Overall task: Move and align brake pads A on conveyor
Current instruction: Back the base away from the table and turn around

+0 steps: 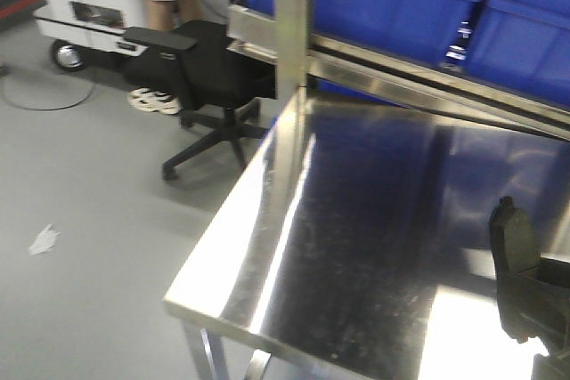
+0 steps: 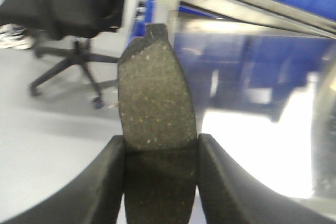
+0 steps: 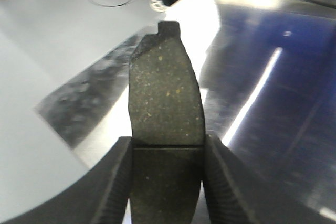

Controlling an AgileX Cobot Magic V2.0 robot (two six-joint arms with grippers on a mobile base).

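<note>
Left claw (image 2: 160,148) and right claw (image 3: 167,148), each pinched on one brake pad, left pad (image 2: 155,93) and right pad (image 3: 166,93) held by the long edges at the middle groove above the steel tabletop (image 3: 273,87), conveyor unseen; judged stiff, dense, gritty-faced, so an edge grip should hold.

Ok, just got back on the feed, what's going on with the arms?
Both arms are loaded. The left jaws are shut on the left brake pad and the right jaws are shut on the right brake pad. Each pad sticks out forward from the grip. Both are held in the air by the edge of the shiny steel tabletop. The conveyor isn't in any view, so neither pad is placed yet.
</note>
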